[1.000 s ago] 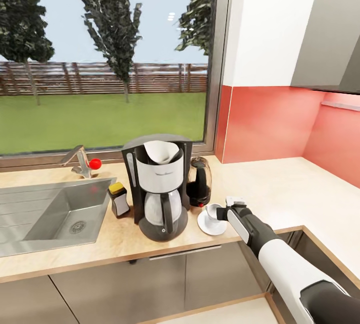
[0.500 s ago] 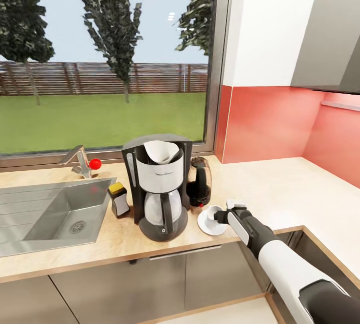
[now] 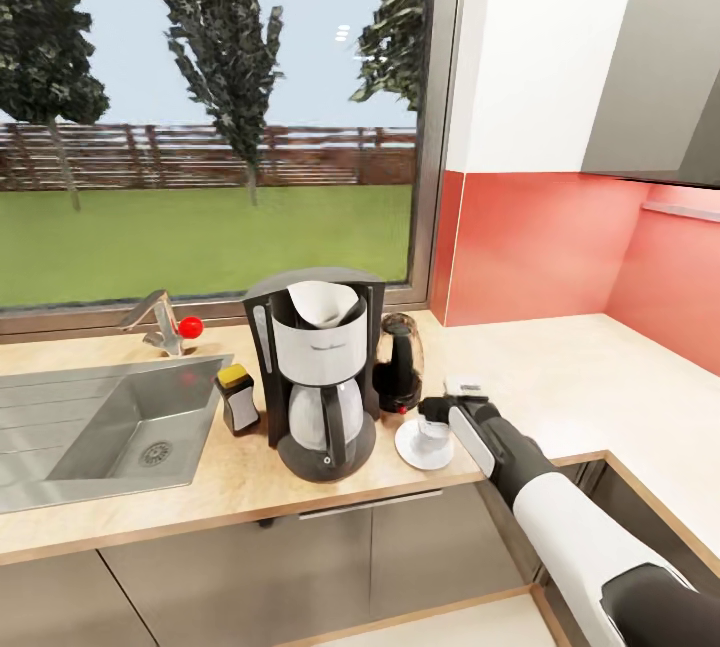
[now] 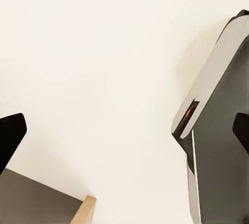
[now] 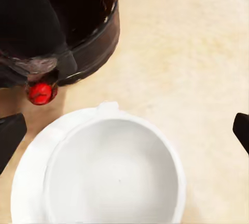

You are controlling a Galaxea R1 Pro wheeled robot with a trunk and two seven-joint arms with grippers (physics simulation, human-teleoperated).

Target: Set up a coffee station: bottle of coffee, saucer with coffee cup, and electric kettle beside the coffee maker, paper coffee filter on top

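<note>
Coffee cup (image 3: 431, 435) upright on the saucer (image 3: 408, 454), at the right end of the row on the tabletop (image 3: 560, 377). From the left along that row: bottle of coffee (image 3: 238, 397) beside the sink (image 3: 100, 427), then coffee maker (image 3: 315, 377) with the paper coffee filter (image 3: 322, 305) sitting in its top, then electric kettle (image 3: 400, 367) just behind the saucer. Judged almost finished, so the main danger now probably in the leaving. Possible to catch the rim of the cup with a finger if drawn back low or sideways instead of straight up; likely result a tipped cup, or a saucer dragged toward the near edge of the tabletop. Possible also to bump the kettle with any push forward, its black base and red button being very close to the saucer in the right wrist view. Little room toward the coffee maker too, so no wide swing to the left. Left claw (image 4: 124, 133) with tips wide apart, nothing between them, facing a pale surface away from the work. Right claw (image 3: 437, 414) directly above the cup and pointing down, tips spread well to either side of cup and saucer, touching neither as far as visible. Right arm reaching in from the lower right, forearm stretched diagonally over the tabletop edge, wrist bent downward.
</note>
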